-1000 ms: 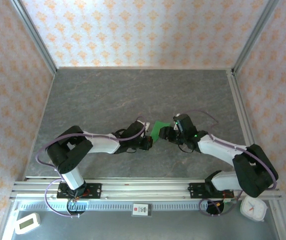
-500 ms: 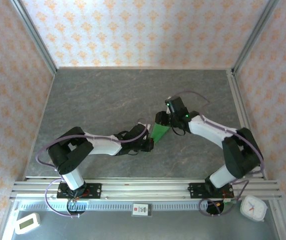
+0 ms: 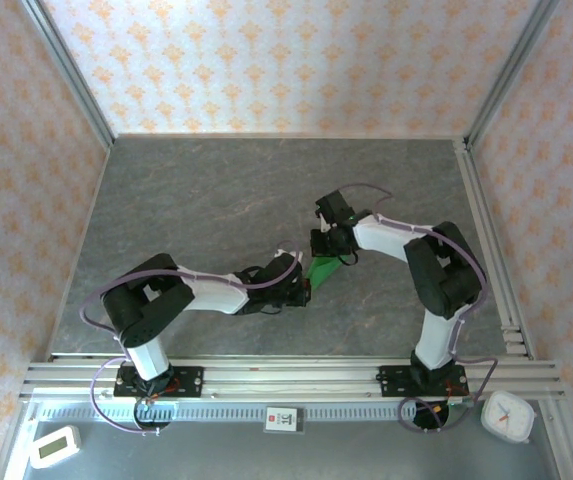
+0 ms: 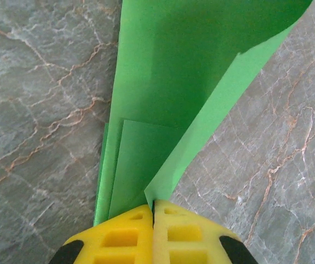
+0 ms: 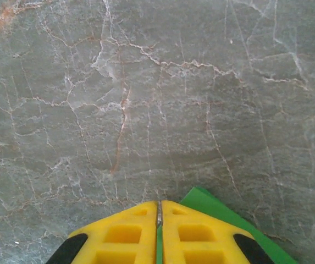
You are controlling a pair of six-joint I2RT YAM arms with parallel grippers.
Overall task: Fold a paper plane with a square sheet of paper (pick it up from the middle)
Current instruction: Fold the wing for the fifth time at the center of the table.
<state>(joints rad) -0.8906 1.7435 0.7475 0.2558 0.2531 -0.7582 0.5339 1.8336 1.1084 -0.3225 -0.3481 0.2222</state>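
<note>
Your left pincer (image 3: 303, 290), first of two, sits just below centre of the top view, yellow fingers (image 4: 130, 236) pressed together on the narrow end of the one green paper (image 3: 318, 269). Up and right of it, your right pincer (image 3: 329, 250) hovers at that paper's far edge over the grey table (image 3: 216, 200).

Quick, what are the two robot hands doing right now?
Left gripper: closed, pinching the green paper.
Right gripper: nearly closed, empty, just over the green paper's edge.
</note>
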